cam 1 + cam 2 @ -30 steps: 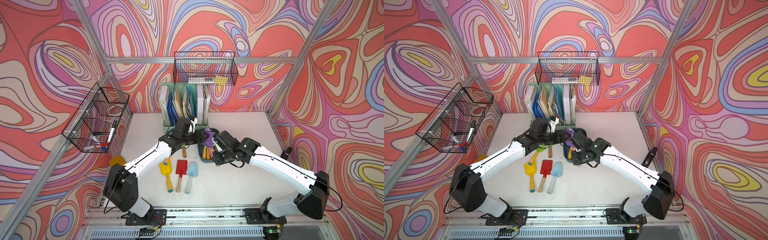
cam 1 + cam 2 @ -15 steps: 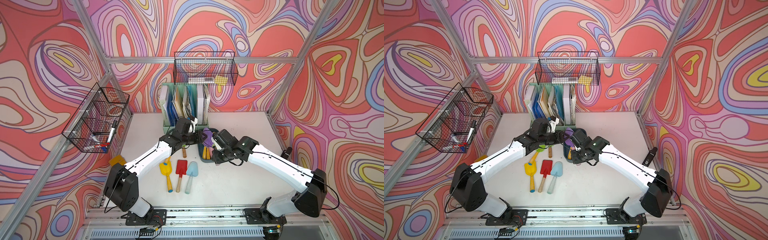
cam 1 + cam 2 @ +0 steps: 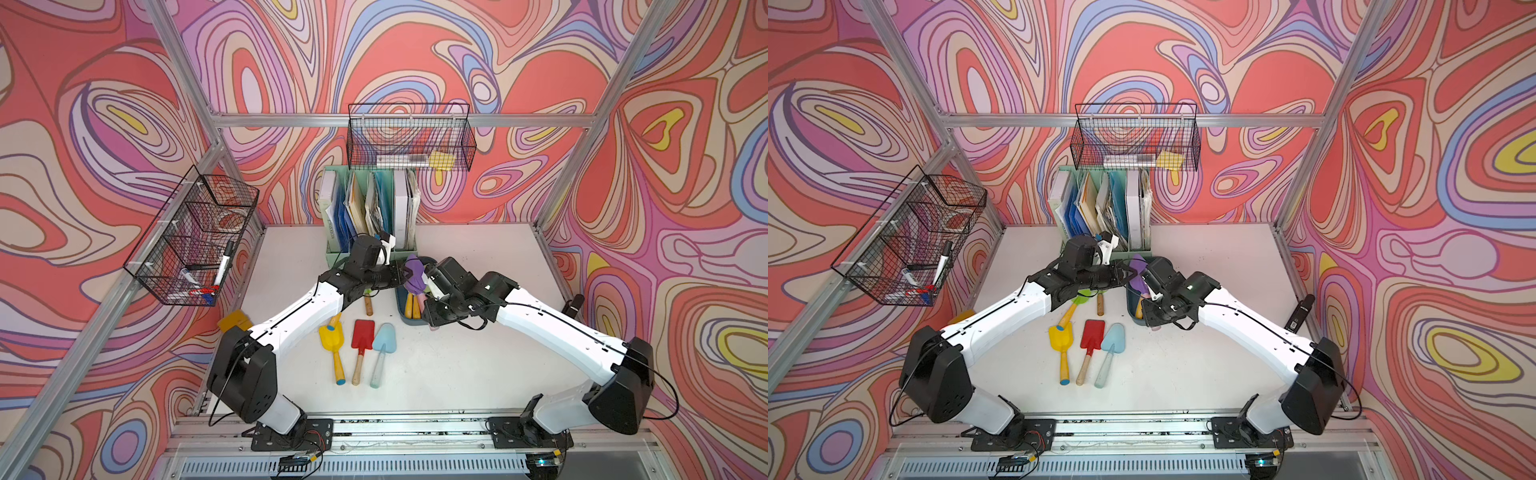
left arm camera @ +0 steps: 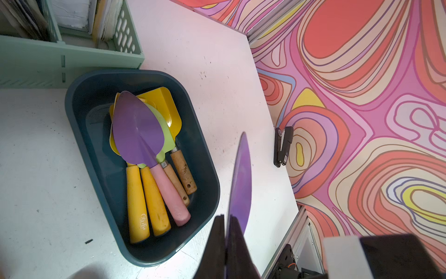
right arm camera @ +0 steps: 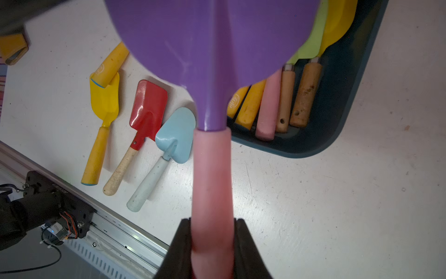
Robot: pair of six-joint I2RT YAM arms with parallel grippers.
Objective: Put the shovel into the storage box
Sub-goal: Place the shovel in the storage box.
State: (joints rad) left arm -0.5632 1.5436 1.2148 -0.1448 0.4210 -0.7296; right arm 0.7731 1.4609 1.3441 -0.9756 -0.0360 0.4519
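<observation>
Two grips on the purple shovel (image 5: 217, 48): left gripper (image 4: 226, 218) had just shut its jaws on the blade, right gripper (image 5: 212, 222) jaws clamped the handle; probably a handover beside the storage box (image 4: 79, 120).

Purple-bladed, pink-handled shovel (image 5: 212, 72) hangs in the air beside the part-filled dark teal storage box (image 4: 99, 149).

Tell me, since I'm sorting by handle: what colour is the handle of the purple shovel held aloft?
Pink; the handle shows best in the right wrist view.
</observation>
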